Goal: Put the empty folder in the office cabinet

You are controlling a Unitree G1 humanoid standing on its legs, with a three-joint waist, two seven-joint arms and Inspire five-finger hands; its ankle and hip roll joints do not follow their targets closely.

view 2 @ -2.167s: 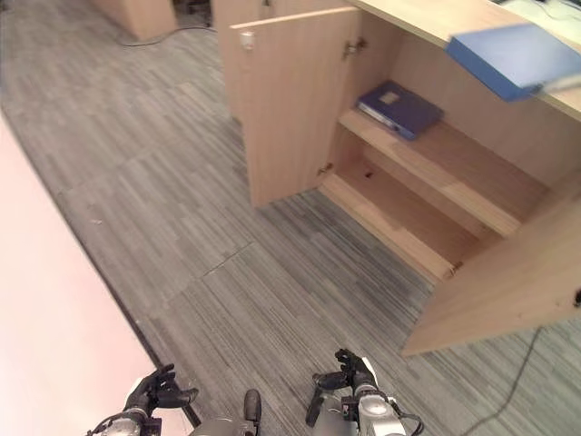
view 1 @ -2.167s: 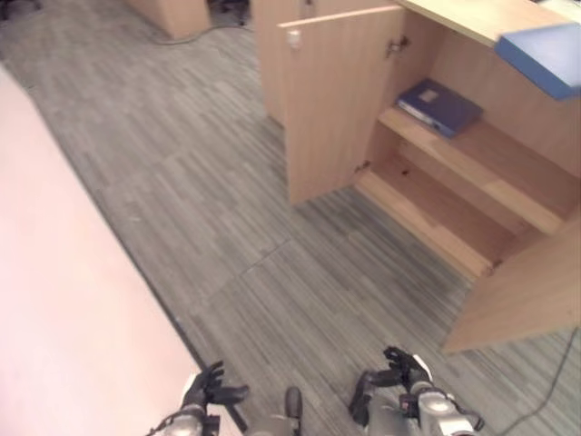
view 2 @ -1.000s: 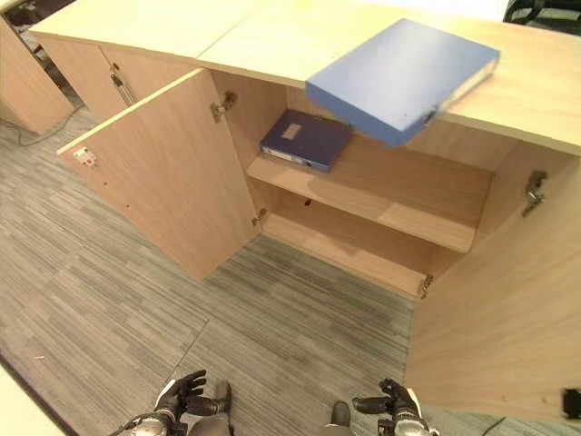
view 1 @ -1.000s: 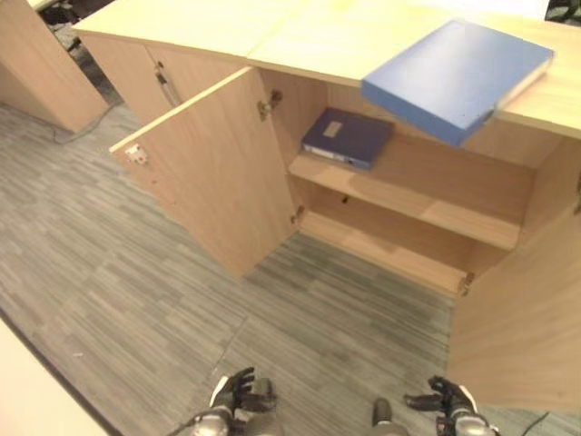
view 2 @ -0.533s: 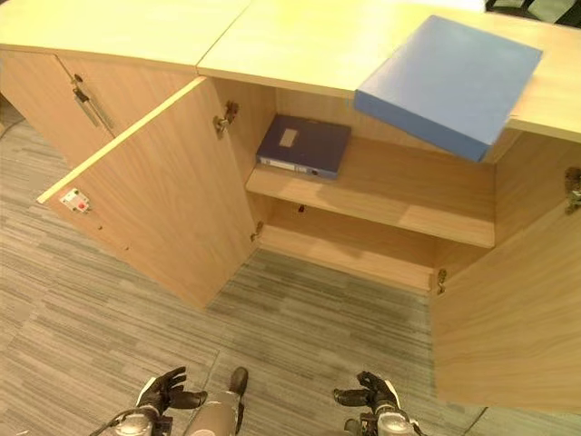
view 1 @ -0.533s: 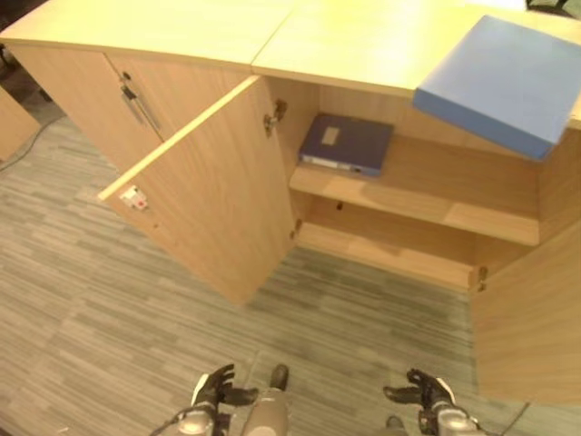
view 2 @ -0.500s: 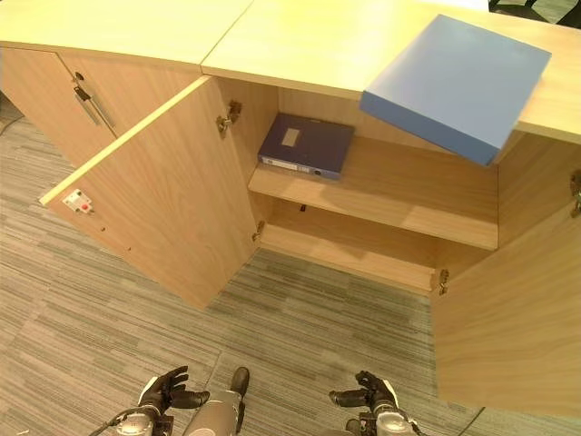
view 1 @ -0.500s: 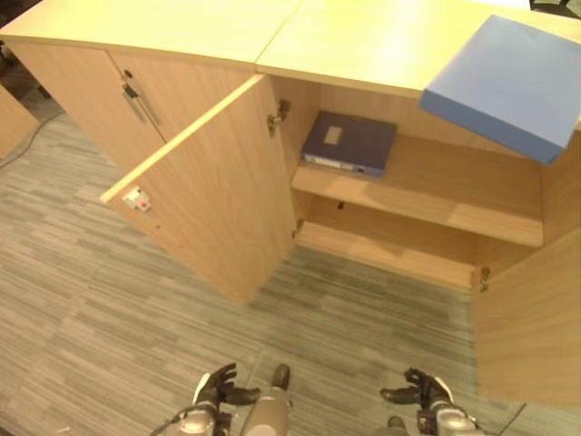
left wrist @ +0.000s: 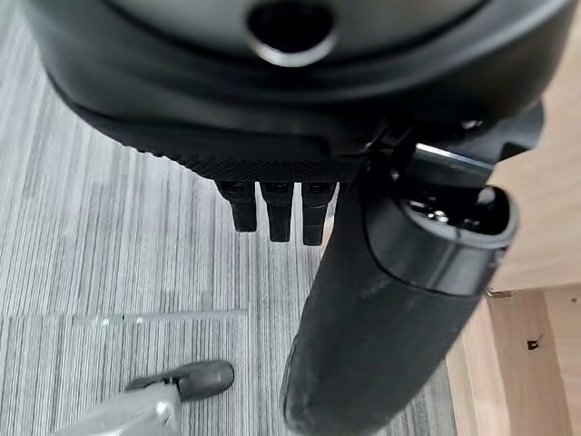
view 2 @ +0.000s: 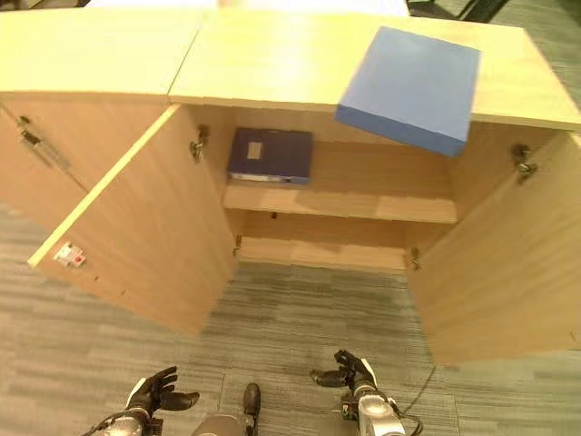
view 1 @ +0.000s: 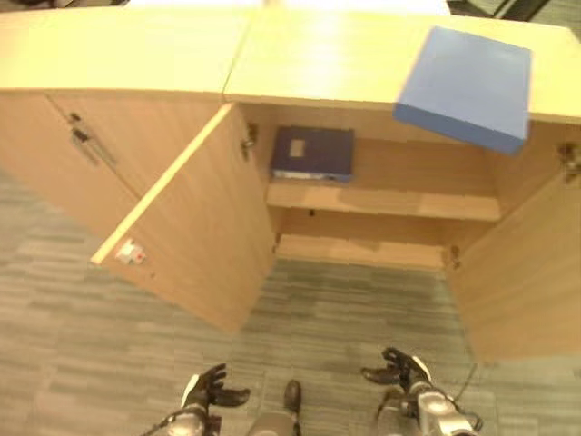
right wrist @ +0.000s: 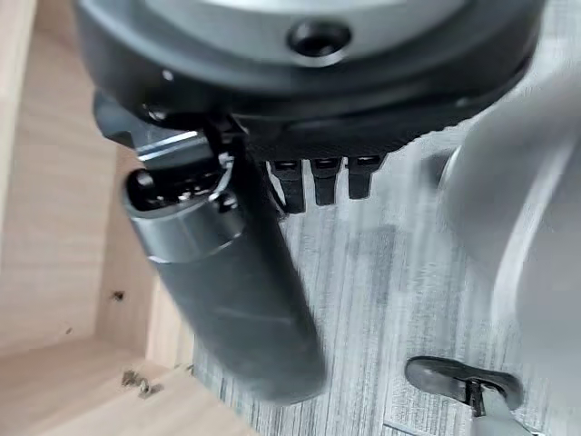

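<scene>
A light blue folder [view 1: 465,86] lies on top of the wooden office cabinet [view 1: 327,54], its corner jutting out over the open compartment. A dark blue folder [view 1: 312,152] rests flat on the upper shelf [view 1: 408,204] inside. Both cabinet doors stand open: the left door [view 1: 195,227] and the right door [view 1: 522,272]. My left hand [view 1: 207,392] and right hand [view 1: 399,370] hang well above the floor, well short of the cabinet, fingers relaxed and holding nothing. The wrist views show the left hand's fingers [left wrist: 277,209] and the right hand's fingers [right wrist: 327,182] extended over the carpet.
Grey striped carpet [view 1: 109,354] covers the floor in front of the cabinet. A closed cabinet section with a metal handle [view 1: 86,145] stands to the left. The lower shelf [view 1: 359,250] inside the open compartment holds nothing.
The camera has swung to face the cabinet more squarely, so the whole scene shifted. Both hands stay empty; the folders have not moved.
</scene>
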